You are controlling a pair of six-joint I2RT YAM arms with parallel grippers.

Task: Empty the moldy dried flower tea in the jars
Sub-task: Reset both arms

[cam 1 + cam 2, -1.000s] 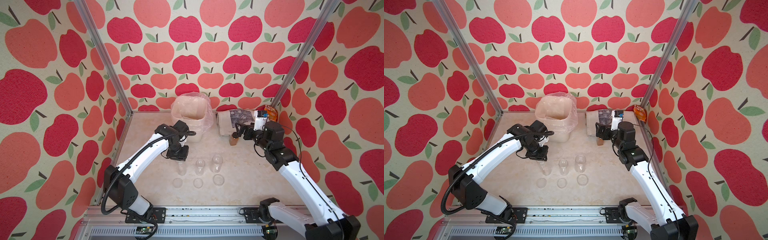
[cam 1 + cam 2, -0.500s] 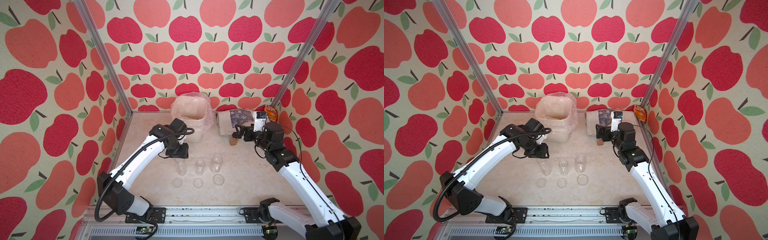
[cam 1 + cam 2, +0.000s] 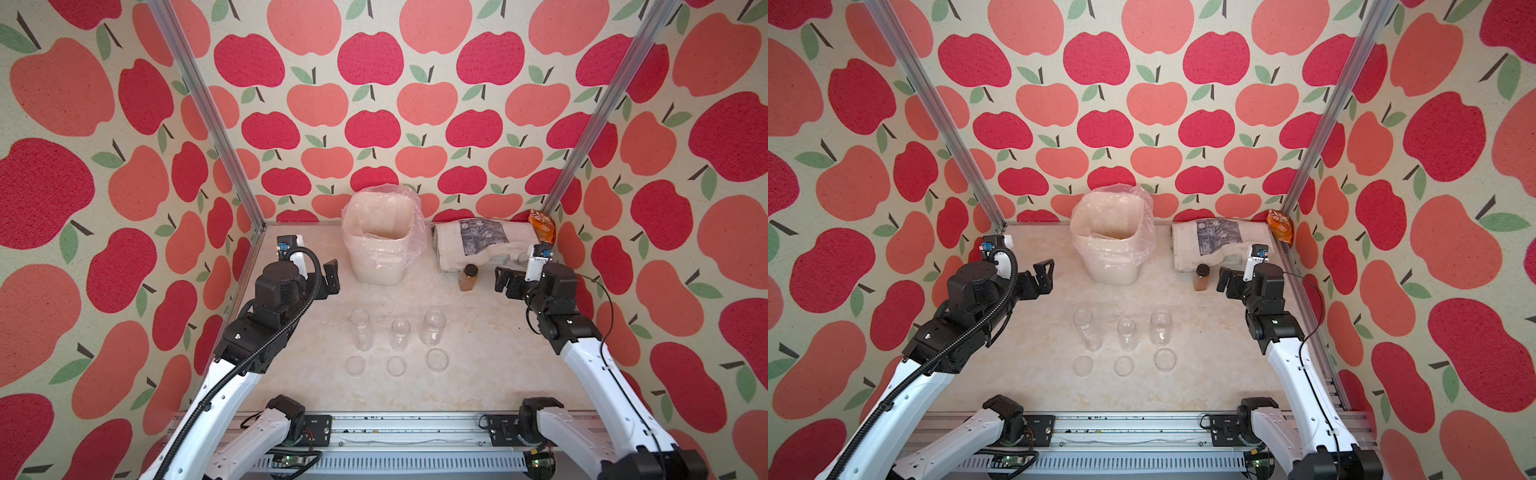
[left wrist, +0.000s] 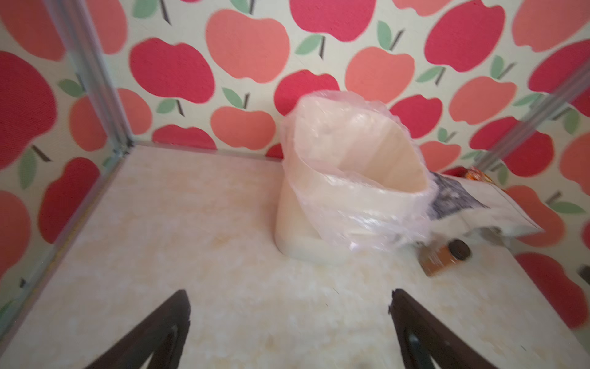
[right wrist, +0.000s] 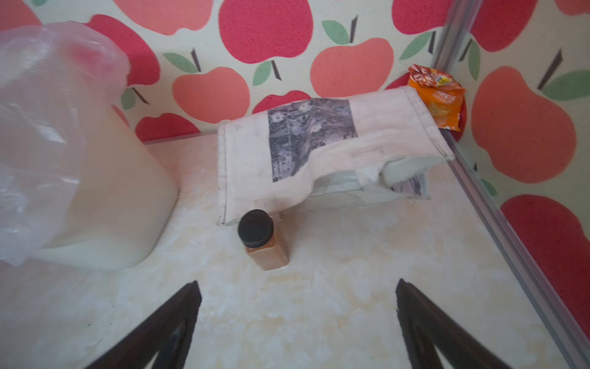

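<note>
Three jars point(image 3: 400, 334) stand uncapped before the bag-lined bin point(image 3: 376, 266) — left gripper point(image 3: 330, 279) and right gripper point(image 3: 506, 282) gape, empty.

Left pincer point(image 3: 329, 279) jaws spread wide, nothing held; right pincer point(image 3: 504, 282) same; both arms bent, wrists raised, well apart

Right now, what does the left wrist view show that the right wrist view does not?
Only the left wrist view: the open left gripper and the open mouth of the bin. Only the right wrist view: the open right gripper. Both: the bin, the printed cloth, the black-capped bottle, the orange packet, blurred in the left one. Neither shows the jars.
</note>
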